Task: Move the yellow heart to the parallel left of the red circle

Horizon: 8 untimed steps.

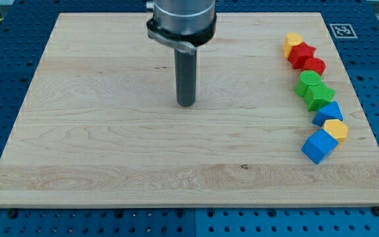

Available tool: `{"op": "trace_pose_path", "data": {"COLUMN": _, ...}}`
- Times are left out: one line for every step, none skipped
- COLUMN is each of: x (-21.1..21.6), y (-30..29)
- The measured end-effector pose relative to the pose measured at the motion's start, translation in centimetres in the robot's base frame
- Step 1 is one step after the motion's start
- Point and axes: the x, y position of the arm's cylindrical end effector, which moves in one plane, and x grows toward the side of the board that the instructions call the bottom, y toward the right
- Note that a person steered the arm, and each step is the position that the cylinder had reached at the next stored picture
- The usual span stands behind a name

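Observation:
My tip (186, 103) rests on the wooden board (110, 131) a little above its middle, far to the left of all the blocks. The blocks stand in a column by the board's right edge. A yellow block that looks like the heart (293, 43) is at the top of the column. A red star (302, 54) touches it below, and the red circle (314, 65) sits right under the star. The heart is up and to the left of the red circle.
Below the red circle come a green circle (310, 81), a green star (319, 96), a blue block (328, 113), a yellow hexagon-like block (336, 130) and a blue cube (318, 145). A marker tag (341, 29) lies off the board's top right corner.

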Motion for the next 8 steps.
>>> {"op": "trace_pose_path", "data": {"x": -7.6, "y": -2.0}}
{"op": "trace_pose_path", "data": {"x": -15.5, "y": -1.6}}
{"op": "trace_pose_path", "data": {"x": -17.5, "y": 3.4}}
{"op": "trace_pose_path", "data": {"x": -17.5, "y": 7.1}}
{"op": "trace_pose_path", "data": {"x": -18.9, "y": 11.8}}
{"op": "trace_pose_path", "data": {"x": -18.9, "y": 19.2}}
{"op": "trace_pose_path", "data": {"x": -17.8, "y": 25.4}}
{"op": "trace_pose_path", "data": {"x": -15.6, "y": 26.9}}
